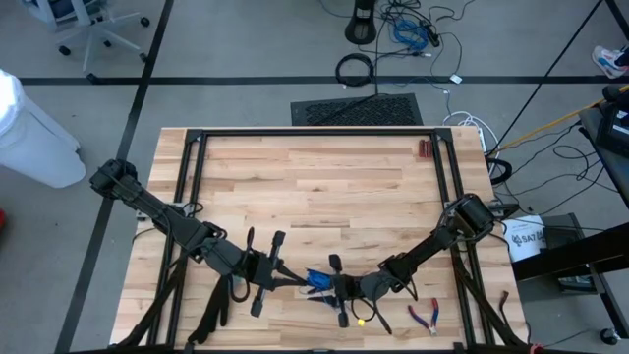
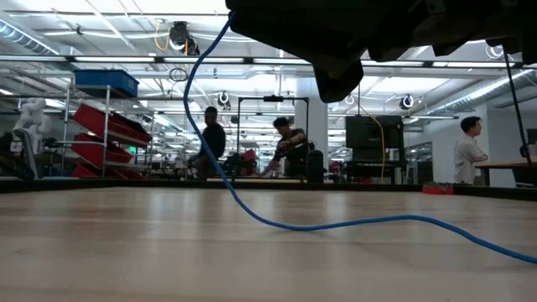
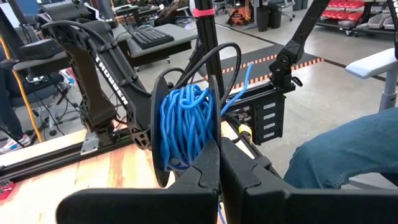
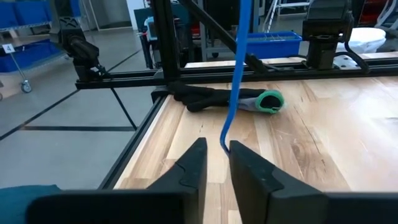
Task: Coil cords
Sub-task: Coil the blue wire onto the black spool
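Your left gripper (image 3: 217,165) sits high over the near edge of the worktop (image 1: 314,177), its fingers (image 3: 202,171) pressed together on the rim of a dark reel (image 3: 160,134) that carries the blue cord (image 3: 183,127) wound in a thick bundle. In the high view that bundle (image 1: 317,281) lies between your two grippers, just beside each. Your right gripper (image 4: 216,163) faces it from the other side, fingers (image 4: 194,165) drawn close with only a narrow gap; the free run of the cord (image 4: 235,81) drops down into that gap, though you cannot be sure from the wrist view whether the fingers actually pinch it. From table height the cord (image 2: 277,220) hangs from the grippers overhead, loops onto the wood and trails off to the side. Red-handled pliers (image 1: 425,317) lie near the right arm, apart from the cord.
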